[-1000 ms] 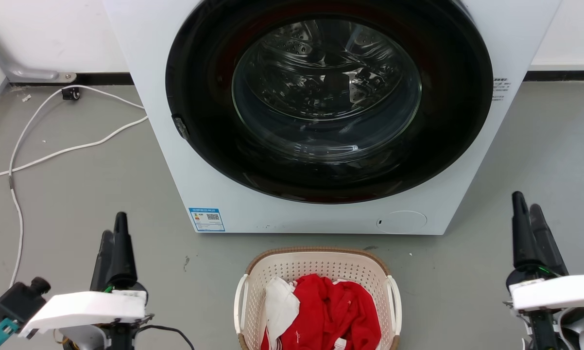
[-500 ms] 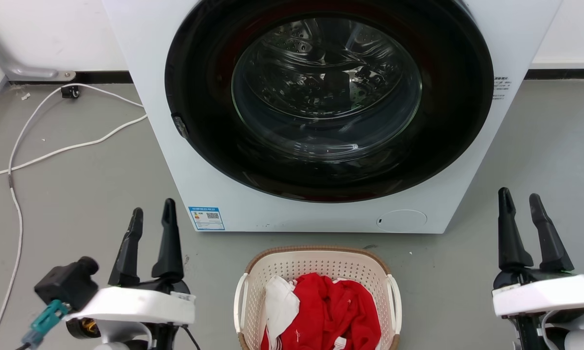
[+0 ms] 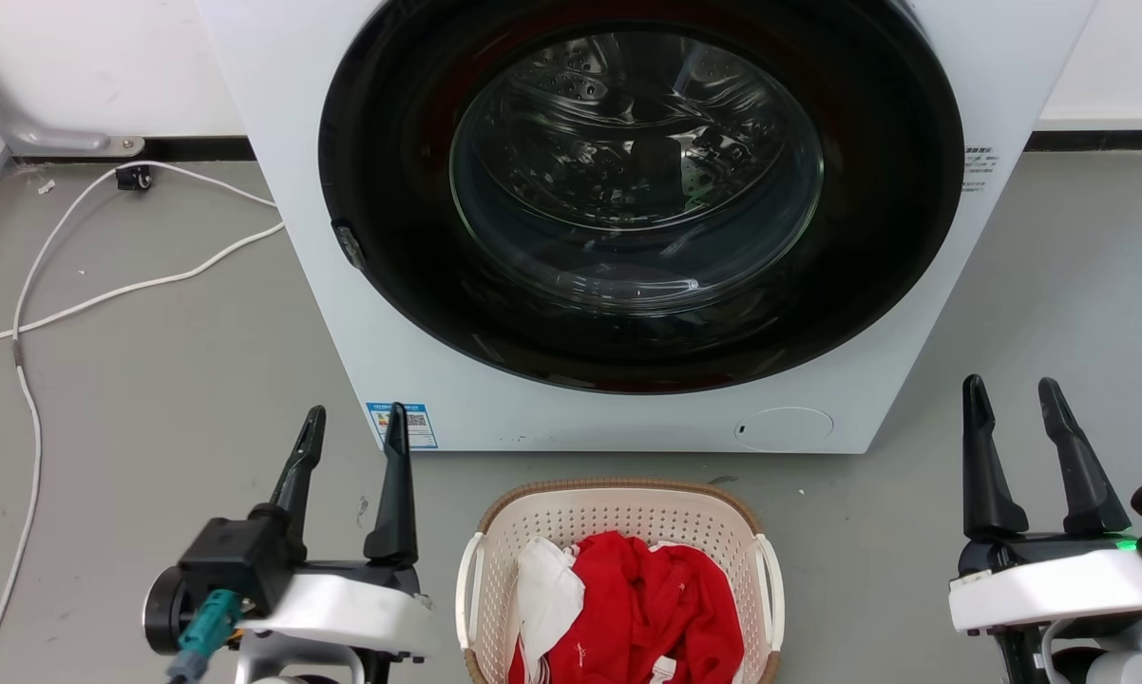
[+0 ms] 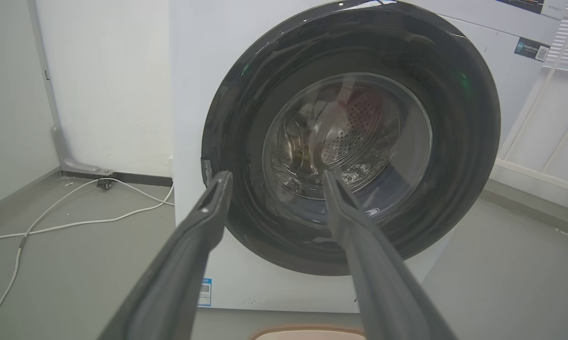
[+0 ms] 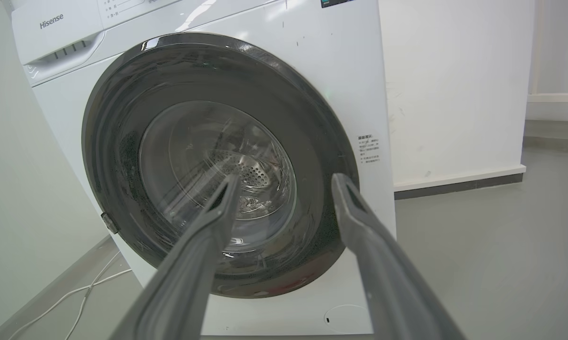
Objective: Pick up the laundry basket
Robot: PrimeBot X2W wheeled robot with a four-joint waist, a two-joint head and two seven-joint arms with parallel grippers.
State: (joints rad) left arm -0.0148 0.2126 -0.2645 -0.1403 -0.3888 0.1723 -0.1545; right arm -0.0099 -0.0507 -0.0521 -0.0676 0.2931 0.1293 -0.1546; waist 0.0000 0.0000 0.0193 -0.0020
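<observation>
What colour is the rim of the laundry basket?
Brown, with a woven look, around the cream laundry basket; the head view shows it best.

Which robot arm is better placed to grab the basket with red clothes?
Probably left. The left end effector, open, is close to the laundry basket's left handle; the right end effector, also open, is much farther from the right handle.

the laundry basket [image 3: 618,518] sits upright on the grey floor. it is cream with little holes, a brown rim and white side handles.
</observation>
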